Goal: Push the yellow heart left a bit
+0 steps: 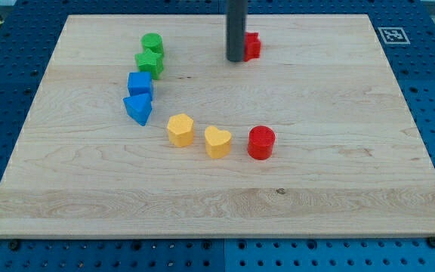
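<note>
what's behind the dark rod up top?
A small red block sits right behind my tip, poking out on the view's right. The rod covers its left part, so its shape can't be made out.

One raised camera looks obliquely down over the whole wooden board [225,189].

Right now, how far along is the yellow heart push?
Nothing looks done yet: the yellow heart sits between the yellow block and red cylinder. My tip is at the view's top, beside the red block. Approach and push remain.
</note>
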Available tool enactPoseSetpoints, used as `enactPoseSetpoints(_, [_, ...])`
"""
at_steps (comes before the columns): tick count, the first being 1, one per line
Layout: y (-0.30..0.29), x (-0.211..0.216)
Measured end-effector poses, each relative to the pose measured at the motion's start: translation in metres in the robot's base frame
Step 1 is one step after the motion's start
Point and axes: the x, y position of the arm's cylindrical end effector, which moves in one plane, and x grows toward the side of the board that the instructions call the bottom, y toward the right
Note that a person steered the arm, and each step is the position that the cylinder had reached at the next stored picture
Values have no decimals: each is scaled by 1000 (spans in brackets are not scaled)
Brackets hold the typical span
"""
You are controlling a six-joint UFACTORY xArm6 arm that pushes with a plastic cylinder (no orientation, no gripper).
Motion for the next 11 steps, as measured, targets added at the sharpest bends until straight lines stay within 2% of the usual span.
enactPoseSetpoints(3, [6,12])
enactPoseSetpoints(4, [-19,57])
enactPoseSetpoints(5, [-59,85])
enactPoseSetpoints(7, [-74,135])
enactPoseSetpoints(8, [-80,142])
enactPoseSetpoints(9, [-69,144])
enactPoseSetpoints(11, [34,145])
